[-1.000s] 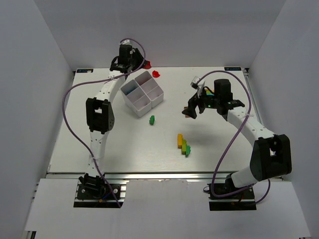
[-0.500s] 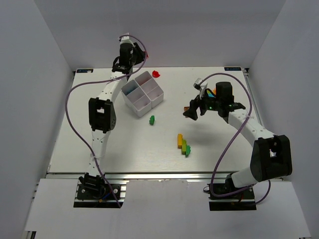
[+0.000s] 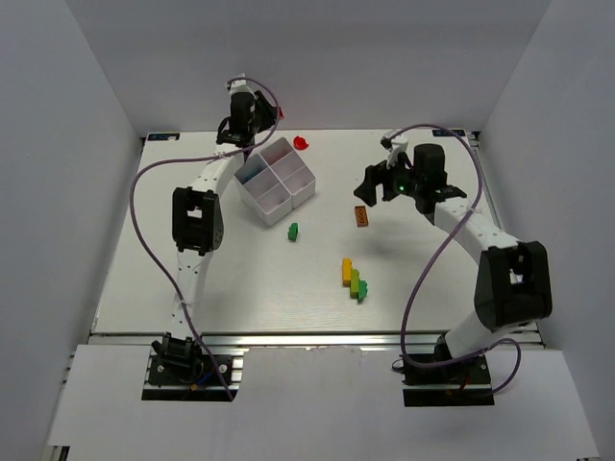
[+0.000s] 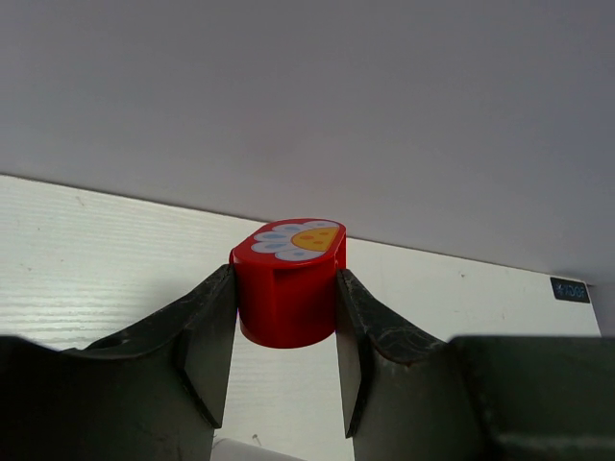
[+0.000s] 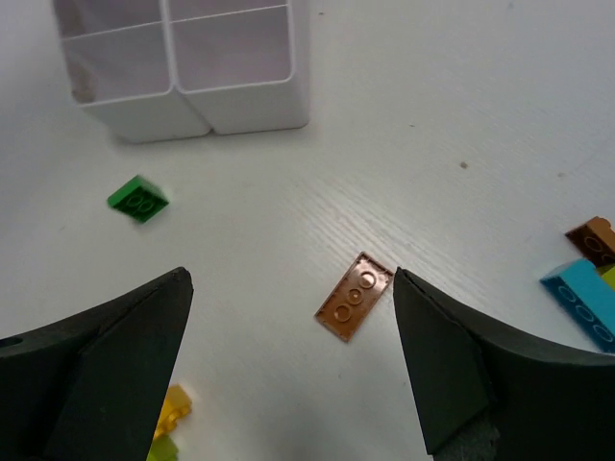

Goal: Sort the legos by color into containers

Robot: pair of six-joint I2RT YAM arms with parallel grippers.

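Glossy red brick (image 4: 288,288), rounded, with a printed daisy on top, clamped in the left gripper (image 4: 286,331) behind the white six-cell plastic tray (image 5: 250,106), flat coppery studded plate (image 5: 354,296) on the grained white surface (image 5: 432,115) below the right gripper (image 5: 288,288), jaws wide apart, green brick (image 5: 138,199) near the tray, blue brick (image 5: 586,303) off to the side.

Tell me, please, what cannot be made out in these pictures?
- Tray contents: too small from the top; the right wrist view cuts the compartments at its upper edge.
- Blue brick: cut off by the right wrist view's right edge.
- Yellow brick: partly behind a right finger, same view.
- Red piece: sides covered by the left fingers in the left wrist view.
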